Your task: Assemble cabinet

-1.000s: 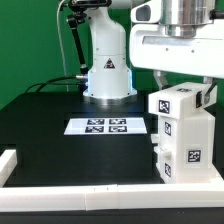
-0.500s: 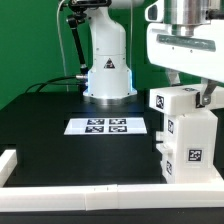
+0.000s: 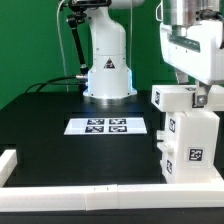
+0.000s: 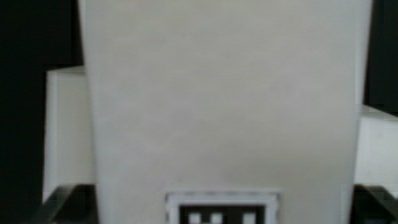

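The white cabinet shell [image 3: 186, 150] stands upright at the exterior view's right and carries marker tags on its front. A white tagged block [image 3: 176, 98] sits on top of it. My gripper [image 3: 203, 98] comes down from above and is shut on this block; one finger shows on the block's near long side. In the wrist view the block [image 4: 221, 100] fills the picture between the two dark fingertips [image 4: 64, 204], with a tag at its near end. A wider white part [image 4: 64, 120] lies behind it.
The marker board [image 3: 107, 126] lies flat mid-table. The robot base [image 3: 107, 70] stands behind it. A long low white rail [image 3: 70, 187] runs along the front edge, with a short end piece [image 3: 8, 160] at the exterior view's left.
My hand has moved toward the exterior view's right over the cabinet. The block on top has turned clearly, along with my gripper.
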Robot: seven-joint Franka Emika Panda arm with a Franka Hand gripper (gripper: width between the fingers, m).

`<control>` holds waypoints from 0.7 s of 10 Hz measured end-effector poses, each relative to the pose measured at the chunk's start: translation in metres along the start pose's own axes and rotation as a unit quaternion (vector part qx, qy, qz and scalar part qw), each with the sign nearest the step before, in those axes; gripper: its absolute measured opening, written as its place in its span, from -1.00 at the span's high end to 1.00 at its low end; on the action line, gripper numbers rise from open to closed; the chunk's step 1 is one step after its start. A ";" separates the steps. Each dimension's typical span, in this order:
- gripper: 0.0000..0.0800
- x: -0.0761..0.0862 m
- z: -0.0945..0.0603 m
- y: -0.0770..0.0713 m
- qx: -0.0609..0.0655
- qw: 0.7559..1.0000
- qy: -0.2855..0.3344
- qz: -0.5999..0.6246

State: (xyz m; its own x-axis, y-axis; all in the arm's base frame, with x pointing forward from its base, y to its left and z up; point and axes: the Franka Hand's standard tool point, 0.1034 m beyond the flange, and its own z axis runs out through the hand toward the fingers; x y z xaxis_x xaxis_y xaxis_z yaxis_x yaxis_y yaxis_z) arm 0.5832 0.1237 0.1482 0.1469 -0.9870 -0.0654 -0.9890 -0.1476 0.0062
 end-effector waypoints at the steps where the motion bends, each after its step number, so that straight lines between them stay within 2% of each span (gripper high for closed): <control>1: -0.82 0.000 0.000 0.000 0.000 1.000 0.000 -0.008; 2: -0.82 0.000 -0.003 0.000 0.004 1.000 -0.001 -0.023; 3: -0.96 -0.001 -0.009 -0.001 0.009 1.000 -0.002 -0.027; 6: -0.99 -0.004 -0.025 -0.002 0.021 0.999 -0.008 -0.028; 7: -0.99 -0.004 -0.022 -0.002 0.019 0.999 -0.007 -0.030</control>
State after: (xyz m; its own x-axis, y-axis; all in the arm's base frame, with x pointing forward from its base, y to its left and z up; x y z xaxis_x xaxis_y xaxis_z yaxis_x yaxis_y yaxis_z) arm 0.5845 0.1265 0.1705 0.2052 -0.9755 -0.0795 -0.9785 -0.2029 -0.0361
